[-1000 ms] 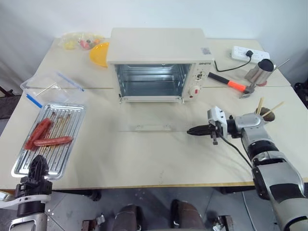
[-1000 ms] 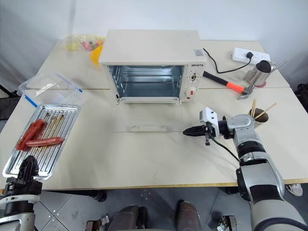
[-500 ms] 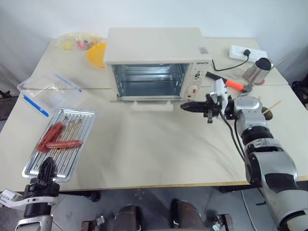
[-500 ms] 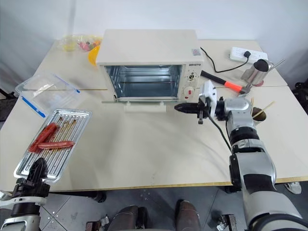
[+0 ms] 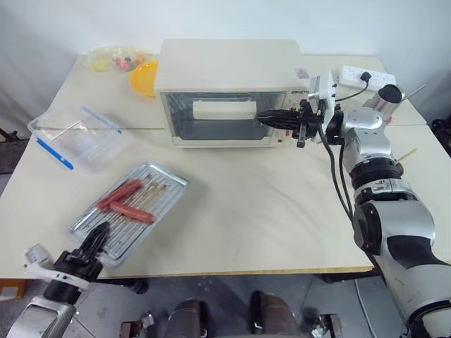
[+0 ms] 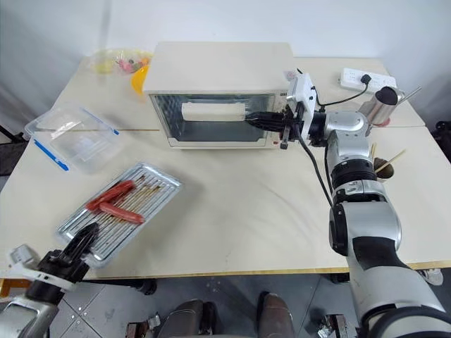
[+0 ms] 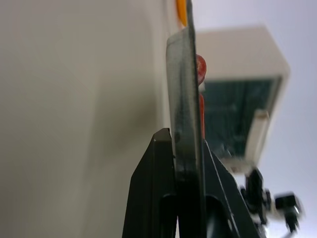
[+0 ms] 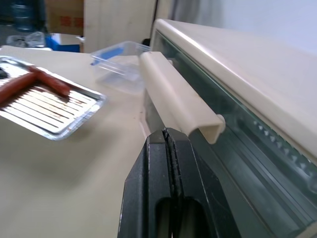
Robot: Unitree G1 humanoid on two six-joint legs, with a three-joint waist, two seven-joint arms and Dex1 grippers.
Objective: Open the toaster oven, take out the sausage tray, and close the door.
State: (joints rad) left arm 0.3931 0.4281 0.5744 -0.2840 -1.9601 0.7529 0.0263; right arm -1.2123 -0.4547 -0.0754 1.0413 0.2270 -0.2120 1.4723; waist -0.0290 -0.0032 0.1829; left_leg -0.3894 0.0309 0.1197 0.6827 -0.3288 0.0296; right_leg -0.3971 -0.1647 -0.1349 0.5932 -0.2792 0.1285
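The cream toaster oven (image 5: 229, 63) stands at the back middle of the table. Its glass door (image 5: 211, 128) is upright against the front, with the bar handle (image 5: 224, 109) across the top. My right gripper (image 5: 263, 118) is shut, level, and points left, its tips at the handle's right end against the glass. In the right wrist view the shut fingers (image 8: 171, 163) sit just under the handle (image 8: 176, 96). The silver sausage tray (image 5: 171, 178) is at an angle just above the table's front left and holds two red sausages (image 5: 125, 201). My left gripper (image 5: 100, 234) is shut on the tray's near rim (image 7: 184, 99).
A clear plastic box with blue clips (image 5: 74, 137) sits left of the oven. A yellow bowl (image 5: 144, 77) and a bag of sweets (image 5: 116, 60) are behind it. A power strip (image 5: 363, 76), a metal cup (image 5: 386, 95) and chopsticks (image 5: 405, 153) are at the right.
The door has swung up from flat open to upright as my right gripper rose and moved towards the oven. My left gripper has turned the tray and shifted it right.
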